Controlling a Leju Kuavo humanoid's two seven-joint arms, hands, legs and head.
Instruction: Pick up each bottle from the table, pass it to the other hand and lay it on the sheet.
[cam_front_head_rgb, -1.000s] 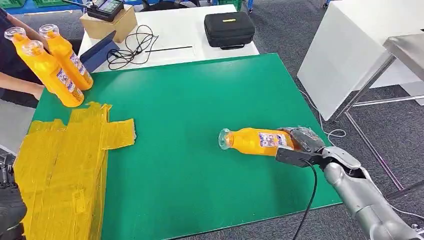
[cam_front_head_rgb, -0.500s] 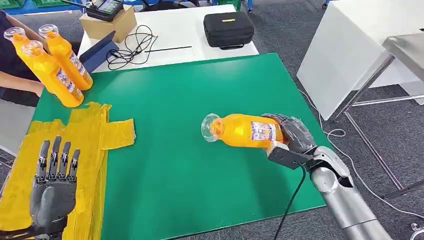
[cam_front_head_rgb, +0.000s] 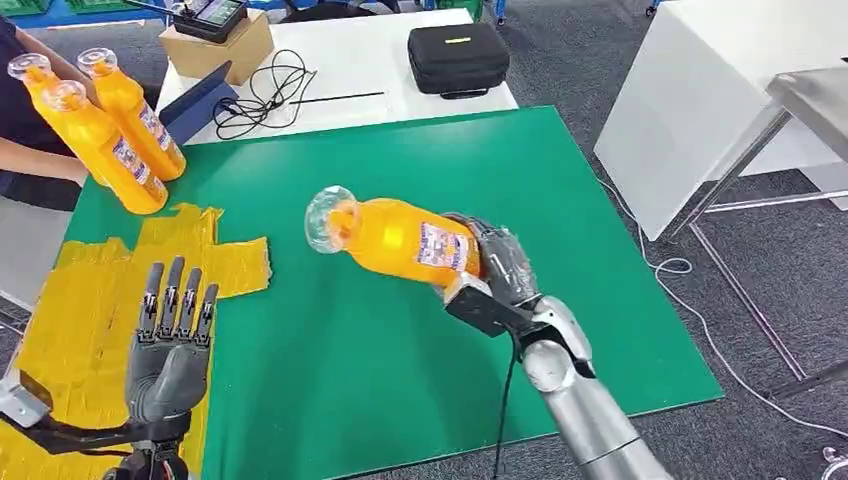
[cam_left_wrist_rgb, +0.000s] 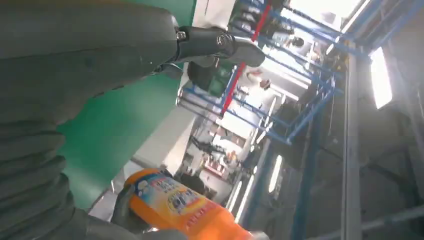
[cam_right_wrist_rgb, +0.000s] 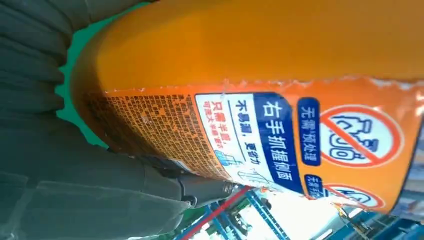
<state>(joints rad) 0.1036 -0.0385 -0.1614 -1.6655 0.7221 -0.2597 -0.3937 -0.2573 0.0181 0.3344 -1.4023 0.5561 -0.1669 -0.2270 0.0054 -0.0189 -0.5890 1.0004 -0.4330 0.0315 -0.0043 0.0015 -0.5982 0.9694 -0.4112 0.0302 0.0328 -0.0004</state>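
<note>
Right hand (cam_front_head_rgb: 500, 265) grips base of orange plastic bottle (cam_front_head_rgb: 395, 238), held aloft; left hand (cam_front_head_rgb: 172, 345) spread, well apart. You risk fumbled handover: capped neck overhangs, bottle could tip out.

Between the raised bottle (cam_front_head_rgb: 395, 238) in the right robot hand (cam_front_head_rgb: 500, 268) and the left robot hand (cam_front_head_rgb: 172, 350), whose fingers are spread, the green bench (cam_front_head_rgb: 400, 150) lies bare, so a pass across has open room. Left of the bottle, the yellow sheet (cam_front_head_rgb: 110, 320) lies flat under the left robot hand. Three upright bottles (cam_front_head_rgb: 105, 130) crowd the bench's far left corner, beside a person's arm. Beyond the bench, a black case (cam_front_head_rgb: 457, 58) and cables (cam_front_head_rgb: 260, 100) sit well apart.
</note>
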